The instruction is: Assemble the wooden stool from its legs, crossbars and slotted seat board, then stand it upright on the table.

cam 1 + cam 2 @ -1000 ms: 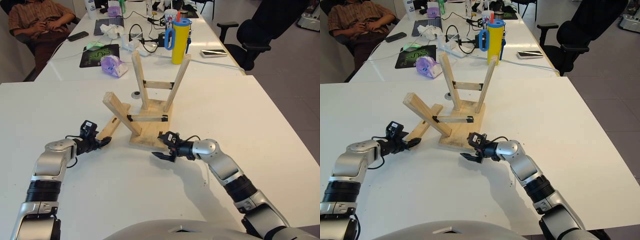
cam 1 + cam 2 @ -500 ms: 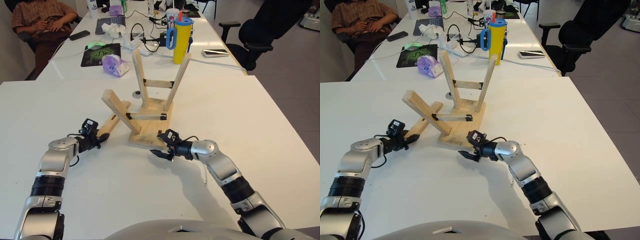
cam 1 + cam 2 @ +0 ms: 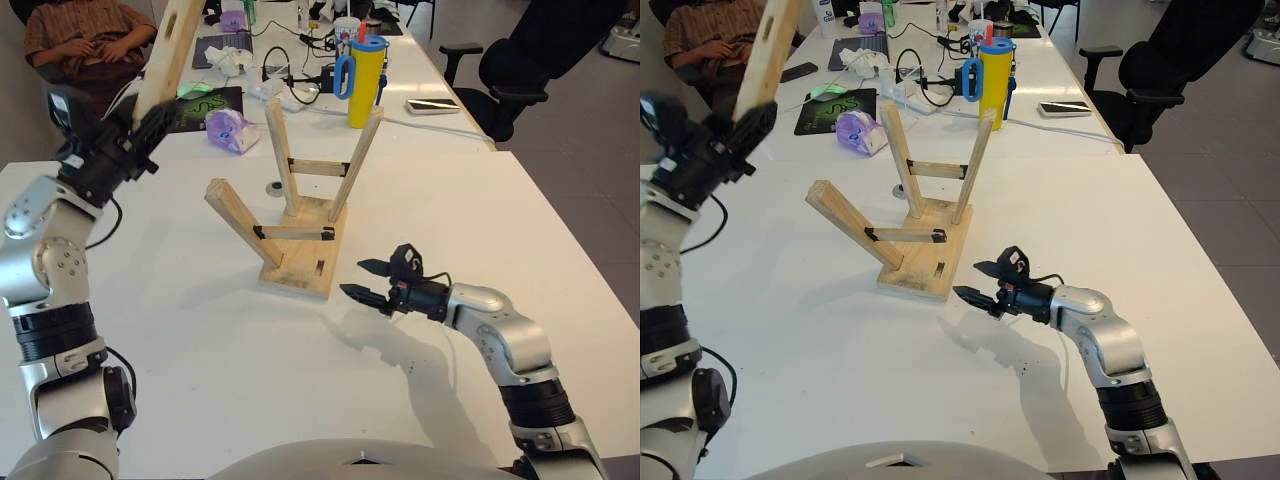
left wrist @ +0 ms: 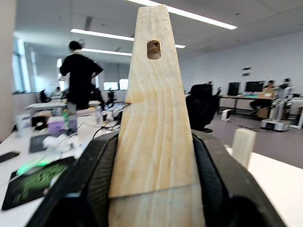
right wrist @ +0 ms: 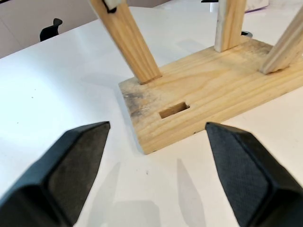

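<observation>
The left gripper (image 3: pixel 140 130) is clamped on a long pale wooden leg (image 4: pixel 154 118), held high above the table's left side and tilted, well apart from the rest of the stool. The flat pale slotted seat board (image 3: pixel 300 275) lies on the white table (image 3: pixel 200 350) with three wooden legs already standing in it: two leaning apart at the back (image 3: pixel 280 155) and one slanting out to the left (image 3: pixel 240 225), tied by short wooden crossbars (image 3: pixel 318 168). The small rectangular slot (image 5: pixel 173 110) at the near corner is empty. The right gripper (image 3: pixel 352 278) hovers just beside that corner, fingers spread wide, holding nothing.

The step in hand looks to be seating the fourth leg. To do it well, the left arm should bring the leg over the empty slot, match its lean to the slanting neighbour, and line up the end before pressing. The leg's lower end is hidden inside the fingers, so which end fits is hard to say. The right gripper would best pinch the board's edge to stop it sliding.
</observation>
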{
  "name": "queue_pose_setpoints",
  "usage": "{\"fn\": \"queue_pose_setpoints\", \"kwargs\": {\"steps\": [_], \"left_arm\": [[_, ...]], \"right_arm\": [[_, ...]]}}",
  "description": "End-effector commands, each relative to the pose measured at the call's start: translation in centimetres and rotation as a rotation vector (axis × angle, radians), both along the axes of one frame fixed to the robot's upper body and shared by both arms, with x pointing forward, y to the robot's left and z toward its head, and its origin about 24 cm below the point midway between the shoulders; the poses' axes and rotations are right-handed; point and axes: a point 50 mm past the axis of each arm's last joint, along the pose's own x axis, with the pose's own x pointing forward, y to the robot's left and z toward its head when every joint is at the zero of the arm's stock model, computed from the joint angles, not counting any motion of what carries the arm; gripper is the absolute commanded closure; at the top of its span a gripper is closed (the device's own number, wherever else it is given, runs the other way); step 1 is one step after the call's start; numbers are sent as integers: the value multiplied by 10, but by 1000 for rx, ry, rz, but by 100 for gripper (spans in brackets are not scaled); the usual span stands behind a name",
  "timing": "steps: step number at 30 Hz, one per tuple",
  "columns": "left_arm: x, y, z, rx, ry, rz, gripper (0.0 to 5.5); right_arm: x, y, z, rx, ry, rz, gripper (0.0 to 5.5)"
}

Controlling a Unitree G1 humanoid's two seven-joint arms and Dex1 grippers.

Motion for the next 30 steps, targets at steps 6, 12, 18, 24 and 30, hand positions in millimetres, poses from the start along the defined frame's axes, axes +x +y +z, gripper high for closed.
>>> {"fn": "queue_pose_setpoints", "kwargs": {"steps": [6,12,18,24,30], "left_arm": [[-27,-91,53,-190,-20,-546,346],[-38,-132,7,-154,180,-733,346],[-44,-137,-37,-54,363,-846,346],[-52,-131,-49,-9,461,-933,346],[-58,-127,-53,8,527,-966,346]], "right_arm": [[15,-47,63,233,-79,9,124],[3,-46,113,570,-57,195,71],[0,-52,133,711,-3,286,71],[2,-59,135,764,19,280,71],[0,-66,130,801,54,282,98]]}}
